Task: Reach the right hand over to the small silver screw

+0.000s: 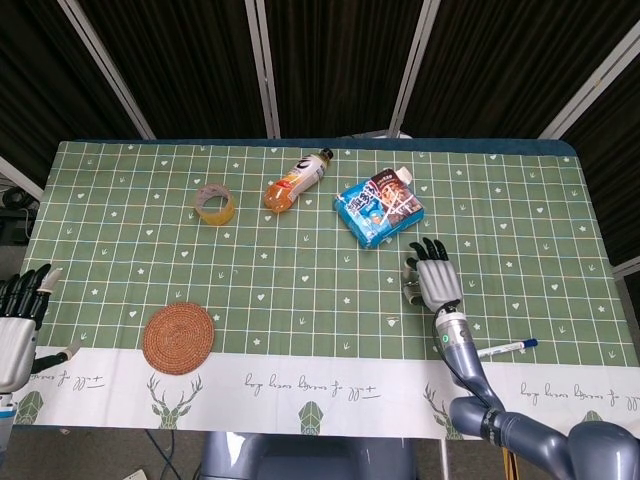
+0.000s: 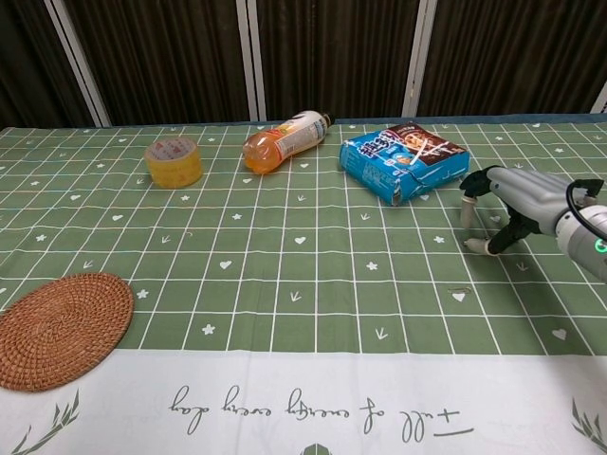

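Observation:
The small silver screw point(image 2: 469, 244) lies on the green checked tablecloth, just in front of the blue snack bag. Only a short end of it shows in the chest view, at the thumb tip of my right hand point(image 2: 517, 201). That hand hovers low over the cloth with its fingers spread and nothing in its grasp. From the head view the right hand point(image 1: 436, 282) covers the spot, so the screw is hidden there. My left hand point(image 1: 17, 322) stays at the table's left edge, fingers apart and empty.
A blue snack bag point(image 2: 403, 159) lies just behind the right hand. Further left are an orange drink bottle point(image 2: 283, 140) on its side and a tape roll point(image 2: 174, 161). A woven coaster point(image 2: 59, 327) sits front left. A pen point(image 1: 506, 347) lies right of the right forearm.

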You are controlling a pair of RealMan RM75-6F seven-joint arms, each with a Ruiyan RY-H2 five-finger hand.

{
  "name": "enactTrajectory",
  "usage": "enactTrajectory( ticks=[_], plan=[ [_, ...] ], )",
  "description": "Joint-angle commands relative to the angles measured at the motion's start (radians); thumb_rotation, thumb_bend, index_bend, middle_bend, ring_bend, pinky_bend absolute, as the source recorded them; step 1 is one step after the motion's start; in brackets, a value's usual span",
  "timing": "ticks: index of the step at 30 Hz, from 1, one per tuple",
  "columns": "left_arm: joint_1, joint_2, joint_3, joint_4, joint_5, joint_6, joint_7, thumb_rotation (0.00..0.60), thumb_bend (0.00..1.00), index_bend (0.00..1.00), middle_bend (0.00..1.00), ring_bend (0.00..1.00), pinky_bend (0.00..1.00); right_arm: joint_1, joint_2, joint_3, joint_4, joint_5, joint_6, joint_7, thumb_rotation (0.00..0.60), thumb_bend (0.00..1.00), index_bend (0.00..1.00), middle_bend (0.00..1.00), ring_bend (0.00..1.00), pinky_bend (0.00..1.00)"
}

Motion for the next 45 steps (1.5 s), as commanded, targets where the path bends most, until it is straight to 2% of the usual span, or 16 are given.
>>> enactTrajectory(
  ticks=[1, 20, 31, 34, 38, 41, 45],
  plan=[
    [0.0, 0.0, 0.0, 0.0, 0.0, 0.001, 0.0, 0.6, 0.01, 0.0, 0.0, 0.0, 0.0, 0.003, -0.006, -0.002, 0.017, 0.003, -0.007, 0.006, 0.6, 0.25, 0.5, 0.14, 0.0, 0.0],
    [-0.003, -0.001, -0.003, 0.001, -0.008, -0.006, 0.002, 0.6, 0.01, 0.0, 0.0, 0.0, 0.0, 0.013, -0.037, -0.011, 0.078, 0.007, -0.027, 0.035, 0.6, 0.28, 0.5, 0.14, 0.0, 0.0],
    [-0.003, 0.0, -0.004, 0.0, -0.006, -0.004, -0.003, 0.6, 0.01, 0.0, 0.0, 0.0, 0.0, 0.002, -0.029, -0.012, 0.06, 0.004, -0.01, 0.042, 0.6, 0.39, 0.58, 0.16, 0.0, 0.0],
    [-0.001, 0.002, -0.004, -0.003, -0.003, 0.003, -0.005, 0.6, 0.01, 0.0, 0.0, 0.0, 0.0, -0.008, -0.013, -0.011, 0.016, -0.004, 0.01, 0.058, 0.6, 0.39, 0.58, 0.16, 0.0, 0.0],
    [0.0, 0.003, -0.003, -0.004, 0.0, 0.006, -0.006, 0.6, 0.01, 0.0, 0.0, 0.0, 0.0, -0.028, 0.022, 0.017, -0.086, 0.015, 0.026, 0.109, 0.6, 0.4, 0.58, 0.16, 0.0, 0.0],
    [0.0, 0.003, -0.002, -0.005, 0.002, 0.007, -0.007, 0.6, 0.01, 0.0, 0.0, 0.0, 0.0, -0.047, 0.061, 0.057, -0.194, 0.067, 0.015, 0.16, 0.6, 0.4, 0.59, 0.16, 0.0, 0.0],
    [0.001, 0.003, -0.001, -0.006, 0.009, 0.012, -0.005, 0.6, 0.01, 0.0, 0.0, 0.0, 0.0, -0.077, 0.138, 0.126, -0.375, 0.196, -0.03, 0.227, 0.6, 0.4, 0.59, 0.16, 0.0, 0.0]
  ],
)
